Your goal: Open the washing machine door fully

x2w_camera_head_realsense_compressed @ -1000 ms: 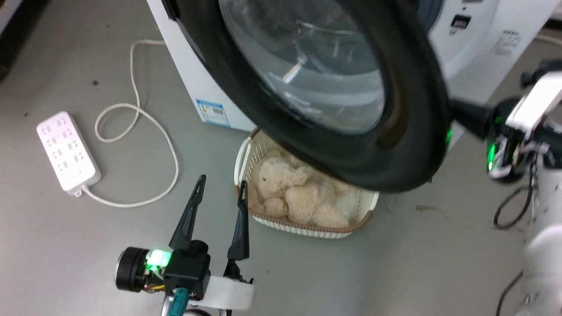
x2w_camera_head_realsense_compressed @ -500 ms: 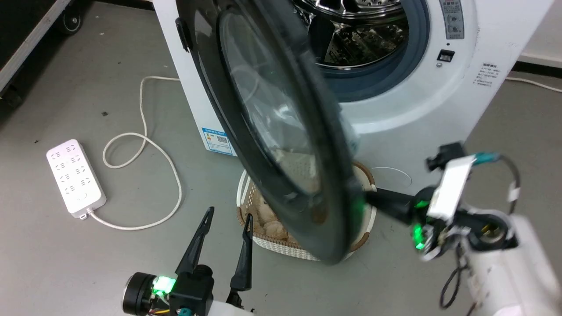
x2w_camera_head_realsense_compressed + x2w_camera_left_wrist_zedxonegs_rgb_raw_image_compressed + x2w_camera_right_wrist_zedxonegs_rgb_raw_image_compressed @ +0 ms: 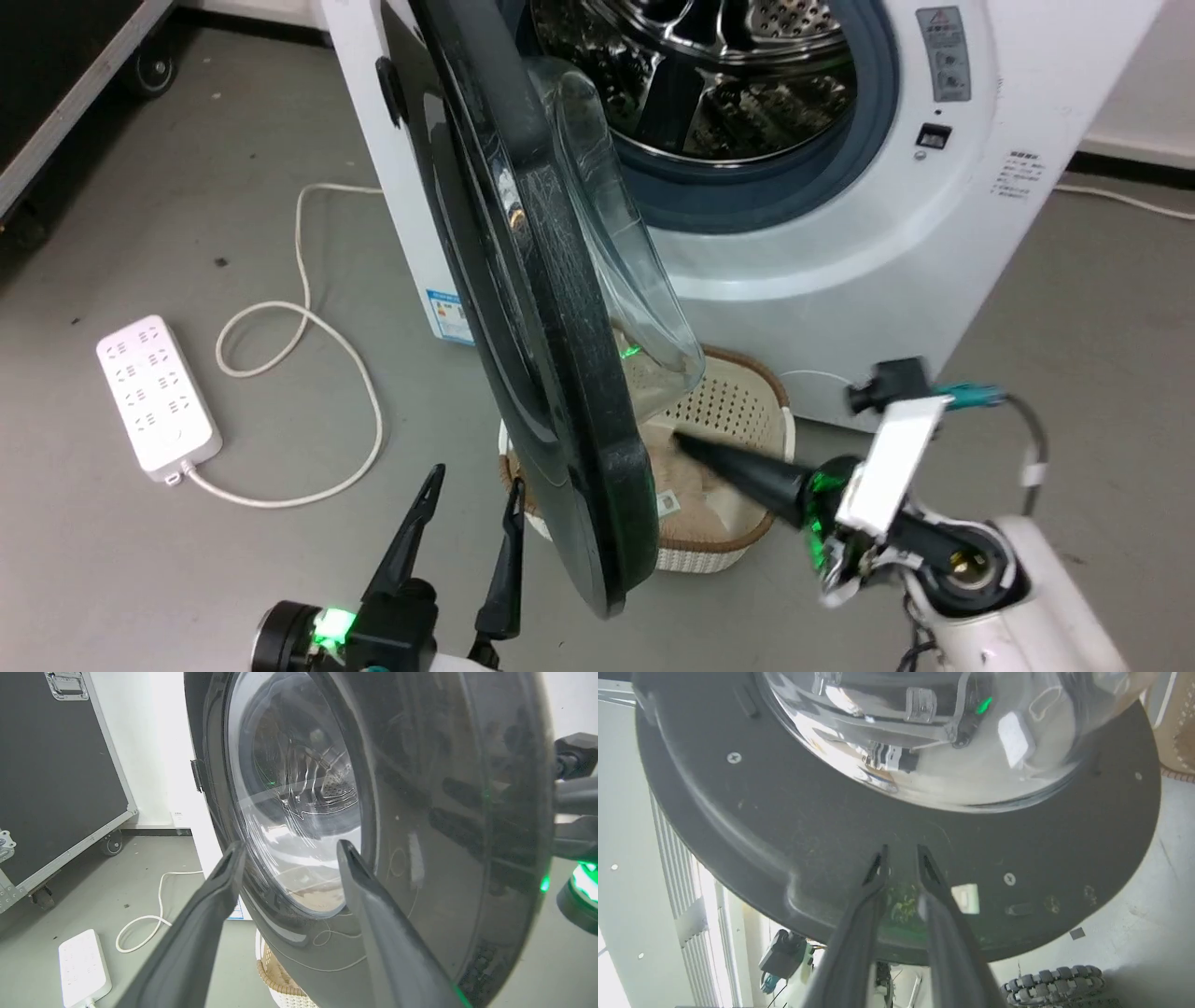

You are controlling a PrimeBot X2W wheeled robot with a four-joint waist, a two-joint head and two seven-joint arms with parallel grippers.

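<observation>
The washing machine door (image 3: 551, 373) hangs from its hinge on the machine's left and stands swung out, edge-on in the head view, its glass bowl (image 3: 616, 271) bulging toward the drum. My right gripper (image 3: 681, 441) points at the lower inner face of the door (image 3: 784, 826). In the right wrist view that gripper (image 3: 900, 848) has its fingers a narrow gap apart with nothing between them, tips close to the black rim. My left gripper (image 3: 471, 485) stands open on the door's outer side, apart from it. The left wrist view shows that gripper (image 3: 289, 847) facing the glossy outer face of the door (image 3: 420, 812).
A white wicker basket (image 3: 738, 411) with a beige plush toy sits on the floor below the door. A white power strip (image 3: 159, 397) and its looped cable (image 3: 308, 327) lie to the left. The steel drum (image 3: 709, 84) is exposed. A black wheeled case (image 3: 56, 765) stands far left.
The head camera has shifted. The door has swung further out, from facing the camera to edge-on. My right gripper's fingers have parted slightly and now sit at the door's inner face.
</observation>
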